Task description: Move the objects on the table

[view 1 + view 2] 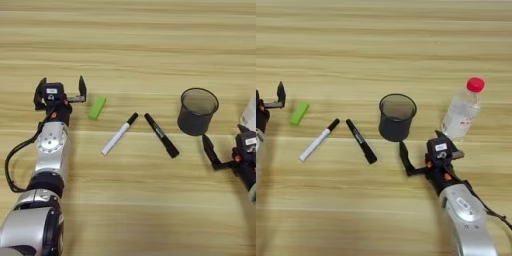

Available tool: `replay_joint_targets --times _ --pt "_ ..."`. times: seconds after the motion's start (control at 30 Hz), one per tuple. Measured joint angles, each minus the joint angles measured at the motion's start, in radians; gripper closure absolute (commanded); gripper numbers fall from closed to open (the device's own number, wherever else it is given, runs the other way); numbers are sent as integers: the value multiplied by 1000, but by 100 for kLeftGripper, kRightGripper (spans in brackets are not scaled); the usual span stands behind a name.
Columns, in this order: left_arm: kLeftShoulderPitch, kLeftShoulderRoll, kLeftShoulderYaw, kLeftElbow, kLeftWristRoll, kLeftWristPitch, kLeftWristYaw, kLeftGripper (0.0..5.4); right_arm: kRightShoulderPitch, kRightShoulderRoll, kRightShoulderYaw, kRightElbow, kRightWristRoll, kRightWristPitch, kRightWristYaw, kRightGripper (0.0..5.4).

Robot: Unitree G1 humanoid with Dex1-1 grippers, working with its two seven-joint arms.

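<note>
A small bright green block (97, 107) lies on the wood table (130, 45), just right of my left gripper (61, 84). That gripper is open, its fingers spread wide, with nothing between them. A long black marker pen (161, 135) lies slanted at the middle. To its right a round black mesh cup (397, 117) stands upright. My right gripper (421, 141) is moving, open, just in front of and right of the cup, holding nothing.
A white marker with a black cap (119, 134) lies between the green block and the black pen. A clear water bottle with a red cap (462, 111) stands right of the cup, close behind my right gripper.
</note>
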Motion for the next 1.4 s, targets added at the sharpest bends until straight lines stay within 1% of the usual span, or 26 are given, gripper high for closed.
replay_joint_targets --times 0.07,0.2,0.47,0.6,0.7,0.9,1.03,1.2,1.4 --pt "0 0 0 0 0 0 0 0 1 -8 -41 -15 5 17 -12 1" --pt "0 0 0 0 0 0 0 0 -4 -23 -95 -26 14 19 -38 1" --pt "0 1 0 0 0 0 0 0 -22 -28 -148 -28 21 37 -84 1" --pt "0 1 0 5 0 0 0 0 -74 -28 -195 -11 40 34 -108 1" --pt "0 1 0 8 0 0 0 0 -110 -29 -213 24 53 23 -113 1" --pt "0 1 0 10 1 0 0 0 -184 -36 -243 122 73 -37 -111 1" --pt "-1 0 0 12 1 0 0 0 -238 -44 -244 200 77 -73 -98 1" --pt "-1 0 0 16 2 0 0 0 -280 -49 -242 269 77 -103 -83 1" --pt "-1 0 0 18 2 0 0 0 -336 -72 -232 352 76 -129 -64 1"
